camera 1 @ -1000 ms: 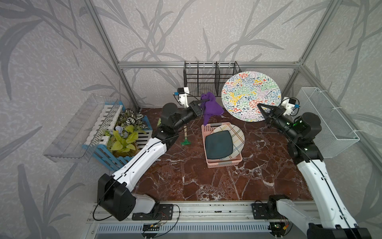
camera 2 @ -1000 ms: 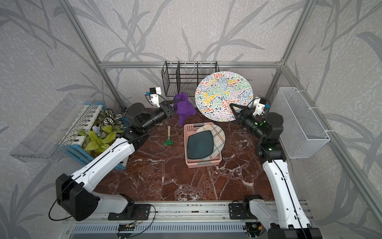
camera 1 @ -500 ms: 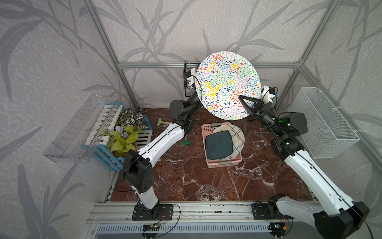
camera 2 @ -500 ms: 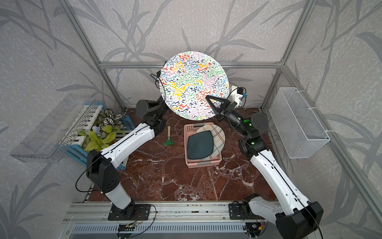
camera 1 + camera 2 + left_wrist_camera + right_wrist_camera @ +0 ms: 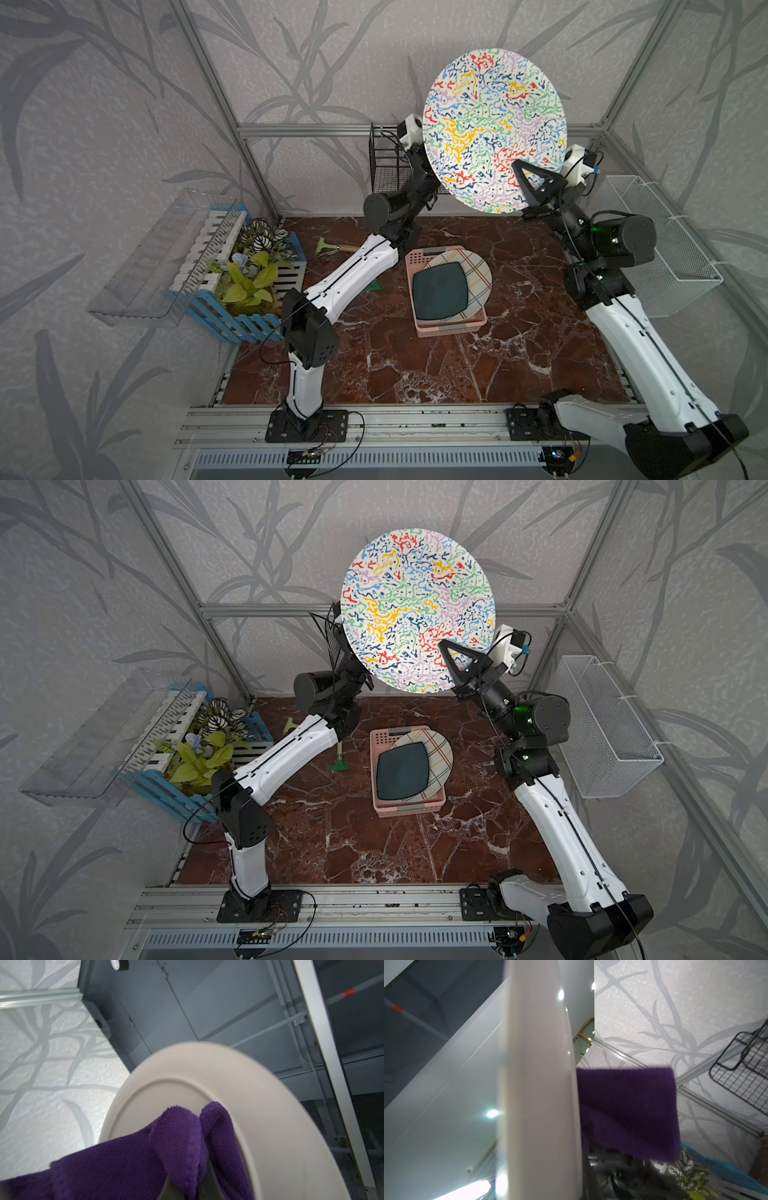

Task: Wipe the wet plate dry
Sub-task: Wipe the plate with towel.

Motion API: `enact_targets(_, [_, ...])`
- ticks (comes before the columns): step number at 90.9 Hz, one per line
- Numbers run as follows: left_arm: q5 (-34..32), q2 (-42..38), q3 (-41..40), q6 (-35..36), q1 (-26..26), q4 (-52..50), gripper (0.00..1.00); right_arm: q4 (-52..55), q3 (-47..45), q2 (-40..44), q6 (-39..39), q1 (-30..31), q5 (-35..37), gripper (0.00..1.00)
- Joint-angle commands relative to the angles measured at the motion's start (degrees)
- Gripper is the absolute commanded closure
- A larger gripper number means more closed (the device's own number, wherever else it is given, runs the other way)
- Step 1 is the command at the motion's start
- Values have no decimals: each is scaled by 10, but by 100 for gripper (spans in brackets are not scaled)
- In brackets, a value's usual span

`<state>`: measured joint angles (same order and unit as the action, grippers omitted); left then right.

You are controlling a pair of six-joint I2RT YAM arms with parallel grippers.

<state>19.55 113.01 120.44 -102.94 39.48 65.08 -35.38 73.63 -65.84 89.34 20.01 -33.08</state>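
Note:
The plate (image 5: 494, 129), white with a many-coloured squiggle pattern, is held up high at the back, its face tilted toward both top views (image 5: 417, 609). My right gripper (image 5: 519, 168) is shut on its lower right rim; the right wrist view shows the plate (image 5: 537, 1084) edge-on. The purple cloth (image 5: 176, 1147) lies against the plate's plain underside (image 5: 270, 1126) and wraps my left gripper (image 5: 187, 1186), which is shut on it. That gripper is hidden behind the plate in both top views. The cloth (image 5: 629, 1109) also hangs behind the rim in the right wrist view.
A pink basket (image 5: 451, 328) in mid-table holds a dark square plate and a plaid plate. A black wire rack (image 5: 386, 166) stands at the back, a white wire basket (image 5: 665, 249) on the right, a blue planter (image 5: 249, 286) on the left, a green scraper (image 5: 328, 247) beside it.
The plate has risen from low at the back right to high up, then shifted right. The left gripper with the cloth has gone behind it, out of the top views.

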Motion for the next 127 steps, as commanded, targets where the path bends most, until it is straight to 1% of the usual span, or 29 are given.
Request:
enact_targets(1, [21, 12, 103, -21, 25, 58, 100, 56, -24, -19, -27, 40, 2, 100])
enact_targets(8, [43, 38, 139, -25, 48, 59, 100, 60, 15, -40, -31, 36, 17, 100])
enact_targets(14, [63, 38, 128, -23, 70, 68, 100, 61, 62, -67, -23, 12, 32, 100])
enact_targets(21, [83, 4, 56, -9, 86, 86, 100, 62, 112, -95, 1, -31, 43, 100])
enact_targets(25, [92, -38, -10, 10, 87, 84, 100, 64, 127, -101, 16, -67, 48, 100])
enact_targets(26, [93, -52, -33, 16, 87, 81, 100, 64, 127, -101, 16, -67, 48, 100])
enact_targets(30, [91, -104, -118, 65, 84, 57, 100, 74, 128, -97, 21, -96, 48, 100])
enact_targets(35, [74, -178, -221, 128, 81, -13, 100, 95, 116, -80, 22, -132, 44, 100])
enact_targets(39, [63, -234, -284, 204, 75, -89, 100, 112, 95, -63, 19, -157, 41, 100])
enact_targets(43, [46, -280, -316, 277, 71, -222, 100, 144, 76, -45, 5, -174, 33, 100])
enact_targets(46, [21, -303, -320, 349, 70, -330, 100, 177, 64, -33, -16, -180, 27, 100])
enact_targets(48, [2, -315, -314, 389, 70, -404, 100, 201, 59, -25, -38, -180, 25, 100])
enact_targets(52, [-33, -323, -294, 478, 73, -517, 100, 250, 54, -13, -82, -173, 20, 100])
enact_targets(55, [-55, -321, -280, 514, 74, -573, 100, 275, 48, -7, -104, -162, 19, 100])
enact_targets(59, [-81, -313, -267, 553, 74, -620, 100, 275, 37, -4, -122, -143, 15, 100])
enact_targets(69, [-142, -274, -228, 615, 73, -693, 100, 260, 36, -14, -158, -88, -3, 100])
enact_targets(77, [-237, -240, -187, 663, 71, -760, 100, 260, 51, -24, -190, -49, -4, 100])
enact_targets(82, [-285, -231, -176, 683, 64, -777, 100, 264, 59, -27, -208, -33, -7, 100])
enact_targets(86, [-303, -224, -170, 693, 51, -787, 100, 266, 63, -27, -223, -22, -17, 100])
enact_targets(93, [-322, -213, -141, 689, 18, -827, 100, 282, 62, -18, -258, -1, -42, 100])
enact_targets(100, [-323, -200, -101, 693, -15, -867, 100, 314, 54, -4, -312, 36, -67, 100])
enact_targets(104, [-311, -189, -67, 722, -20, -891, 100, 345, 51, 4, -349, 70, -72, 100])
enact_targets(108, [-270, -158, -18, 757, -19, -923, 100, 360, 49, 5, -381, 102, -73, 100])
enact_targets(112, [-200, -118, 35, 785, -14, -958, 100, 360, 50, 1, -383, 119, -73, 100])
enact_targets(114, [-168, -99, 62, 794, -7, -977, 100, 347, 51, -3, -374, 121, -72, 100])
enact_targets(115, [-168, -92, 75, 806, -3, -989, 100, 340, 52, -5, -369, 121, -70, 100])
enact_targets(118, [-134, -61, 107, 823, 13, -1022, 100, 322, 57, -12, -353, 113, -60, 100])
enact_targets(123, [-126, -32, 142, 846, 48, -1069, 100, 298, 73, -23, -323, 84, -41, 100])
enact_targets(127, [-125, -29, 143, 842, 61, -1088, 100, 284, 81, -28, -285, 48, -25, 100])
